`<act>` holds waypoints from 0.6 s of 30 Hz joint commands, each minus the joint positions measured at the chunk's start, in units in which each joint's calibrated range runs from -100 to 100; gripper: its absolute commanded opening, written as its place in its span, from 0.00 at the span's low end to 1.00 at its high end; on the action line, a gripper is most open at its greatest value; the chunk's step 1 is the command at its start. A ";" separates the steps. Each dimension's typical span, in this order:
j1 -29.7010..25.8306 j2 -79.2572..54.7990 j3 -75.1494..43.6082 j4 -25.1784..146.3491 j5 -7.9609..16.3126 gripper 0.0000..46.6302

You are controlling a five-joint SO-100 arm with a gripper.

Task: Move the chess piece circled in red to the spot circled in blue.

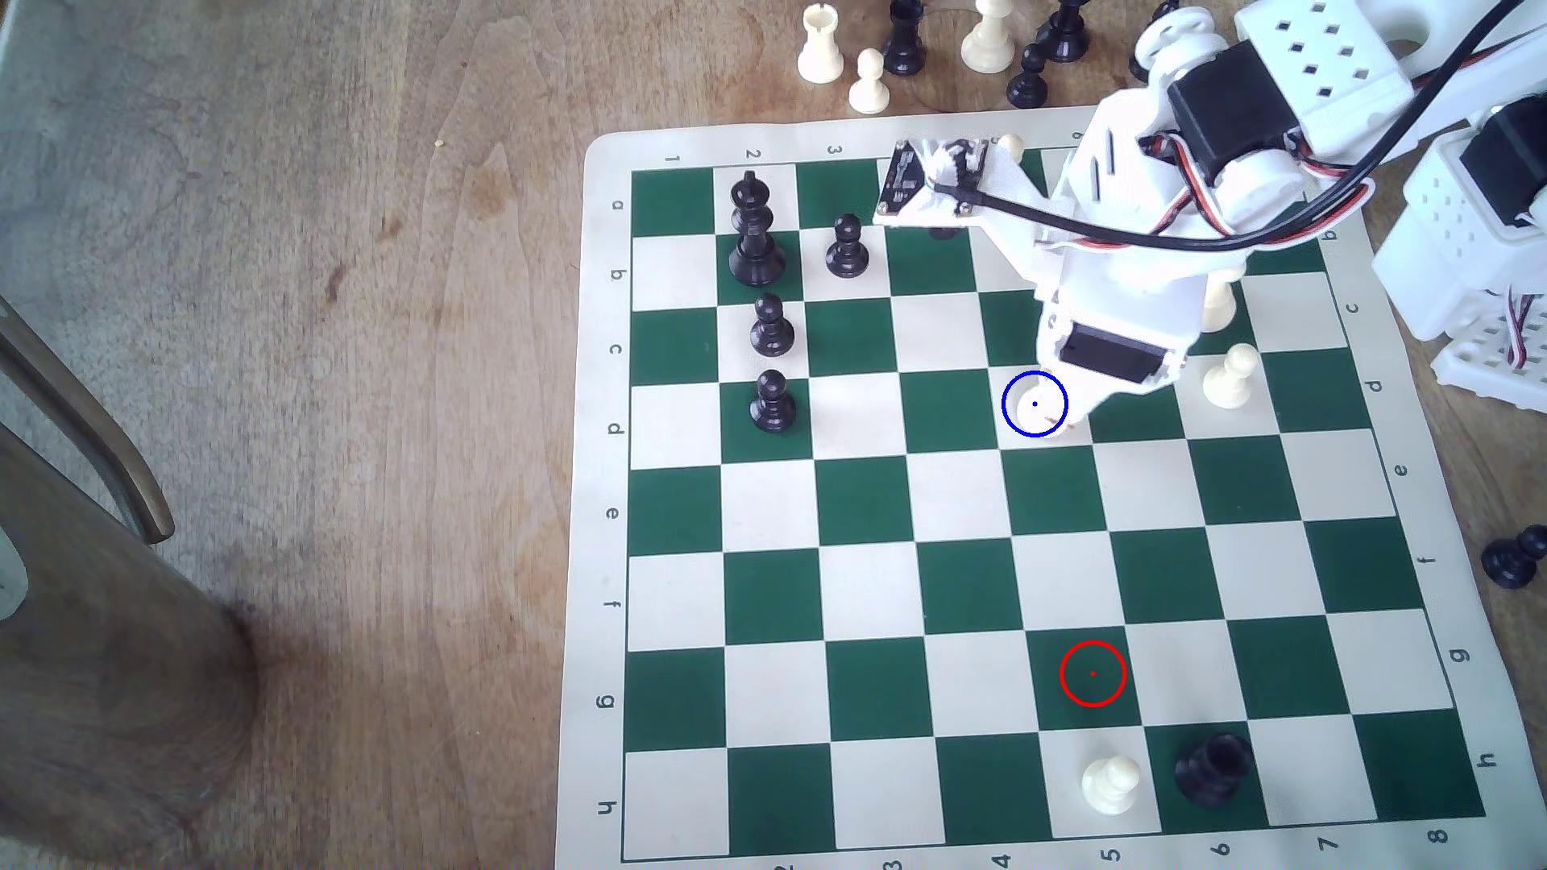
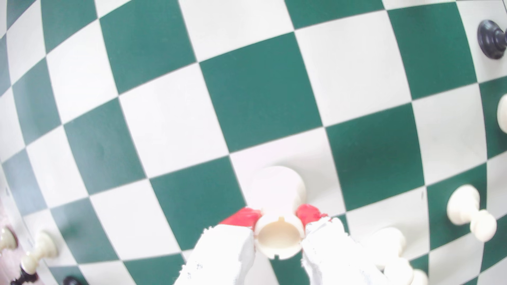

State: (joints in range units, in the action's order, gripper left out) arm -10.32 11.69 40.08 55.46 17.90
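The cream-white rook (image 2: 277,189) is pinched between my gripper's (image 2: 278,217) red-tipped fingers (image 2: 242,217), notched top toward the camera and round base over a cream square. In the exterior view my gripper (image 1: 1059,411) hangs over the blue-ringed cream square (image 1: 1035,404), and a pale edge of the rook (image 1: 1040,416) shows inside the ring. I cannot tell whether the base touches the board. The red ring (image 1: 1092,673) marks a bare green square nearer the front edge.
Black pieces (image 1: 755,230) stand in a column at the board's (image 1: 603,502) left in the exterior view. A cream pawn (image 1: 1230,376) is close to the right of my gripper. Another cream pawn (image 1: 1109,782) and the black rook (image 1: 1214,765) sit at the front. Spare pieces (image 1: 904,42) lie beyond the far edge.
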 commanded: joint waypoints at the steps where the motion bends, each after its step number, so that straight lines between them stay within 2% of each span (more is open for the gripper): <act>1: 0.66 0.79 -0.28 -0.42 -0.34 0.03; 8: 1.06 0.20 -0.55 -0.50 -0.73 0.03; 10: 0.98 0.03 -0.46 -0.50 -0.78 0.08; 13: 1.29 -0.48 -0.46 -0.83 -1.32 0.38; 16: 1.53 1.21 0.35 -0.26 -1.90 0.55; 18: 2.15 3.34 1.44 -0.83 -2.00 0.62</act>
State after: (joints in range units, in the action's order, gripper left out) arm -9.51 10.68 40.44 55.14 16.19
